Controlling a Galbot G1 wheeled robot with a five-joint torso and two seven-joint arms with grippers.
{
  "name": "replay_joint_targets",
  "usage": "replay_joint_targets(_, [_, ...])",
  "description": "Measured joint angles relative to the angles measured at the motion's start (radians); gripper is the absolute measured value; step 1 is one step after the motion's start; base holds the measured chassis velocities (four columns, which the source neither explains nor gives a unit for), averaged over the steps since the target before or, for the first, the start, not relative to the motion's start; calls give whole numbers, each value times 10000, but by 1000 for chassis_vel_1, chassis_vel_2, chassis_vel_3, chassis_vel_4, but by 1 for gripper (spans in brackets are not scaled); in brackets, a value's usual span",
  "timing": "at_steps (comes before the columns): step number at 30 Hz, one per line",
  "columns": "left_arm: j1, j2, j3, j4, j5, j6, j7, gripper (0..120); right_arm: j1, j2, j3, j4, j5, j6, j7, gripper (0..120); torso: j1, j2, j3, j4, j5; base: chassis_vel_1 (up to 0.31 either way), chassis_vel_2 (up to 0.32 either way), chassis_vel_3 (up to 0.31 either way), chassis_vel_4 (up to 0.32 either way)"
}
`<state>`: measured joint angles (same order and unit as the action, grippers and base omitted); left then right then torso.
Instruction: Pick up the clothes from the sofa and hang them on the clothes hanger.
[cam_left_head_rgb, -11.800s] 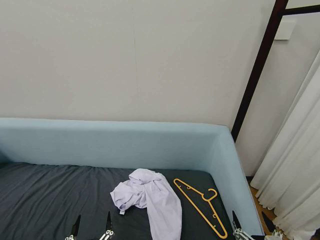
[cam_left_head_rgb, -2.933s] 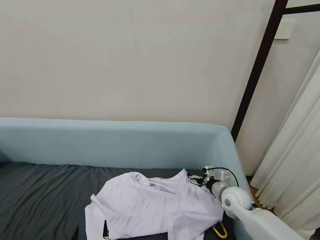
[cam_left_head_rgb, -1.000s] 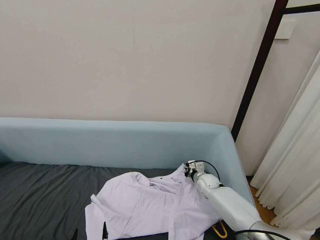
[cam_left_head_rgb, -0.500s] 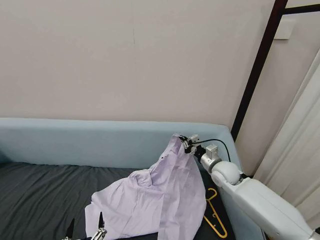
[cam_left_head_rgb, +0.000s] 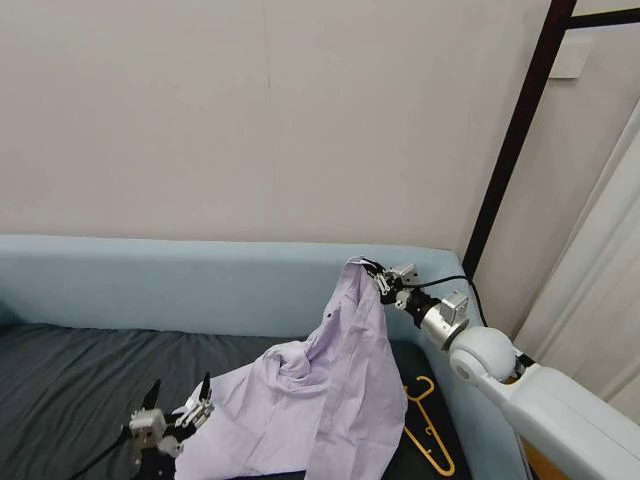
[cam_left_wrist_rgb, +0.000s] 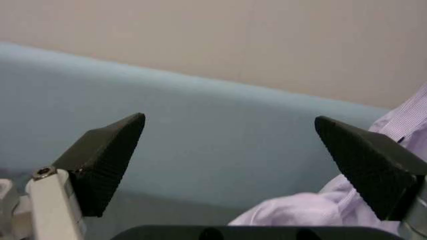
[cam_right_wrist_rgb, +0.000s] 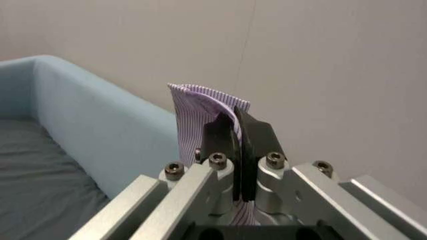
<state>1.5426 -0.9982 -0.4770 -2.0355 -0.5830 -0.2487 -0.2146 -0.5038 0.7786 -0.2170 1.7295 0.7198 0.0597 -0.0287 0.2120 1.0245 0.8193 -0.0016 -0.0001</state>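
R gripper (cam_left_head_rgb: 377, 277) pinching lilac pinstriped fabric shirt (cam_left_head_rgb: 330, 395), L gripper (cam_left_head_rgb: 178, 393) spread, shirt's 8 o'clock, over dark-grey sofa seat (cam_left_head_rgb: 70, 380)

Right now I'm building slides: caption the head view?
Right gripper holds one end of the shirt up above the sofa.

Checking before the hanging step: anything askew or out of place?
The shirt hangs bunched from one pinched edge in the right gripper, its lower part trailing on the sofa. The orange hanger lies flat on the seat beside it. The left gripper hovers open nearby.
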Motion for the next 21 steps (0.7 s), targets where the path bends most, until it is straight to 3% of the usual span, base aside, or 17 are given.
replay_joint_targets(4, [-1258,1840,413,918,-1103,-253,1422,100,-35,-128,72,211,116,28,-9,0,0,0,1,-4,-1,0,0,0,0])
replay_joint_targets(5, [-1258,1840,413,918,-1103,-253,1422,100,-35,-128,72,211,116,28,-9,0,0,0,1,-4,-1,0,0,0,0])
replay_joint_targets(7, [-1704,2563,652,1386,-1506,-366,2093,100,28,-40,61,221,152,64,-43,0,0,0,1,0,-2,0,0,0,0])
replay_joint_targets(9, [-1870,2757,745,1548,-1607,-382,2302,100,58,3,38,221,136,92,-71,0,0,0,1,3,-1,0,0,0,0])
replay_joint_targets(15, [-3062,3817,1476,3005,-2238,-729,4292,100,368,506,-310,145,-167,405,-298,0,0,-1,2,4,-2,0,0,0,0])
replay_joint_targets(17, [-3960,4188,2279,3732,-2329,-1010,5253,100,313,551,-301,291,-266,435,-323,0,0,-1,1,12,-3,0,0,0,0])
replay_joint_targets(21, [-5704,4439,3937,4636,-2289,-1187,5707,100,116,463,-160,653,-339,445,-326,0,1,-1,1,-2,0,0,0,0,0])
